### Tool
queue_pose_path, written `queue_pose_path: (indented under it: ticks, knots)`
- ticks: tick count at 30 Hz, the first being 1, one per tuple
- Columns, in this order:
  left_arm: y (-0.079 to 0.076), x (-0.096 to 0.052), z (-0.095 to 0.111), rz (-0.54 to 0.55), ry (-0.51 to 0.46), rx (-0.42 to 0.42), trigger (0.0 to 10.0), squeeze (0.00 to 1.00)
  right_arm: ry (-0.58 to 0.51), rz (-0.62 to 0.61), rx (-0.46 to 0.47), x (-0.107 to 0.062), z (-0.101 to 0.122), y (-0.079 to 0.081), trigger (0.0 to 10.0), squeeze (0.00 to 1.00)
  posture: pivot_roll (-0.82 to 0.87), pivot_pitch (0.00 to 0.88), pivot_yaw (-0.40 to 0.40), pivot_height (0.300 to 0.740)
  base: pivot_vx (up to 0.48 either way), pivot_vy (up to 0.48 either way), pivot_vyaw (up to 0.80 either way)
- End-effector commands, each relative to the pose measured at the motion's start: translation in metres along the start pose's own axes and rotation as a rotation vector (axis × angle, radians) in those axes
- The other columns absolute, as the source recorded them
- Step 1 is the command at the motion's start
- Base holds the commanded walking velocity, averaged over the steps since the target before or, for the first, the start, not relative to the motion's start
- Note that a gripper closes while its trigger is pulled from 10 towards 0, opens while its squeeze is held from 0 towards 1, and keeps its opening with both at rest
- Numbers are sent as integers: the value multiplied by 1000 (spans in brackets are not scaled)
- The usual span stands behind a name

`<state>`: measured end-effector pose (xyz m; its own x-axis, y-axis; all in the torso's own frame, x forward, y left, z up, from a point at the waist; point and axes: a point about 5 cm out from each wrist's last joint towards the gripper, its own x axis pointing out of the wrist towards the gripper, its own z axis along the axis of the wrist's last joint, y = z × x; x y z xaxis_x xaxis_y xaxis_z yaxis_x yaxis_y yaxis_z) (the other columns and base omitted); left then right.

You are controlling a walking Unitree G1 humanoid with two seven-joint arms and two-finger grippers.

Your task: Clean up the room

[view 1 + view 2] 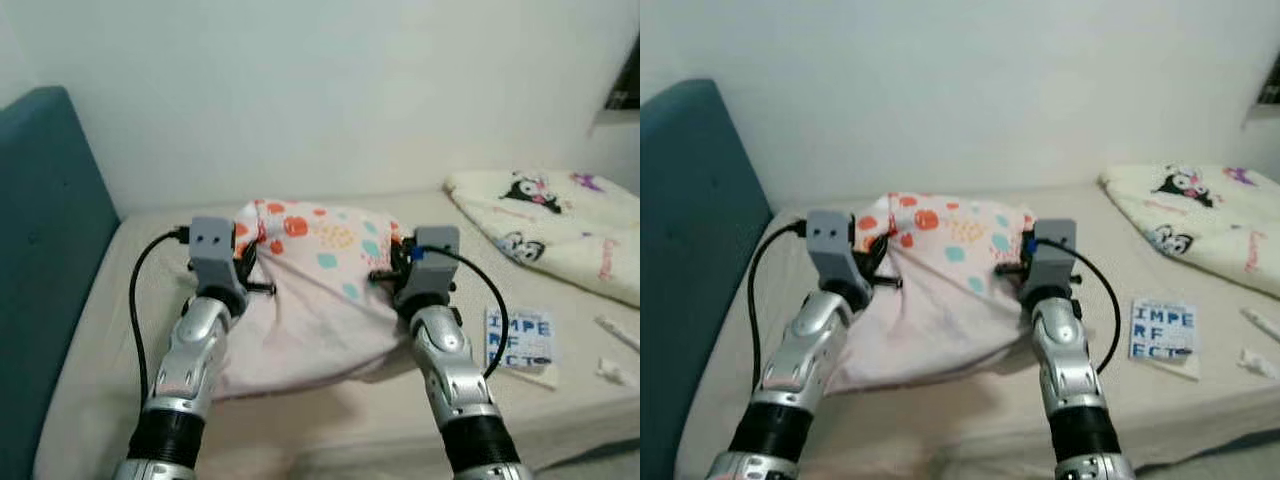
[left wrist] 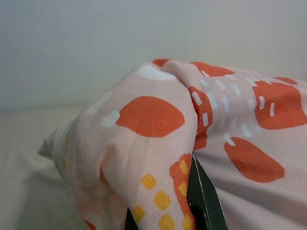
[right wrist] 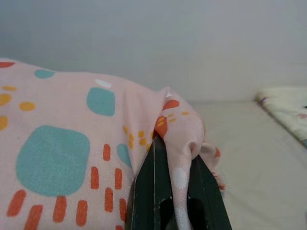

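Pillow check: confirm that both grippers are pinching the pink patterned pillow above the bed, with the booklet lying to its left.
One thing is wrong: the booklet lies to the right of the pillow, as the left eye view shows. The left gripper and right gripper do pinch it above the bed.

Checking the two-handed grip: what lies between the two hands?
The pink patterned blanket spans between left hand and right hand, both pinching its edge; seen in the eye views.
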<state>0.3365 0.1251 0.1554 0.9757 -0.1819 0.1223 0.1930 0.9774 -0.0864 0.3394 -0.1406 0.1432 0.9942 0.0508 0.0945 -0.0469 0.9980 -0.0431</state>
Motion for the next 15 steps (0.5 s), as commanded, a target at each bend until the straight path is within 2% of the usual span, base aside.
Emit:
queue_pose_path:
  ticks: [1,2,6,8,15]
  knots:
    - [-4,4,11,1,-41,-5,10000,0,-23,25,-17,1,5,6,10000,0,12,0,-47,734,0,-480,800]
    - [-4,4,11,1,-41,-5,10000,0,-23,25,-17,1,5,6,10000,0,12,0,-47,734,0,-480,800]
    - [-3,4,9,18,-29,-24,10000,0,-22,9,10,1,4,3,10000,0,11,0,-45,734,0,0,800]
    - [0,5,9,34,-20,-15,10000,0,-13,-9,46,0,2,-1,10000,0,12,0,-45,734,0,0,0]
    - [2,5,9,35,-15,3,10000,0,-3,-5,41,0,1,-1,10000,0,16,0,-45,734,0,0,0]
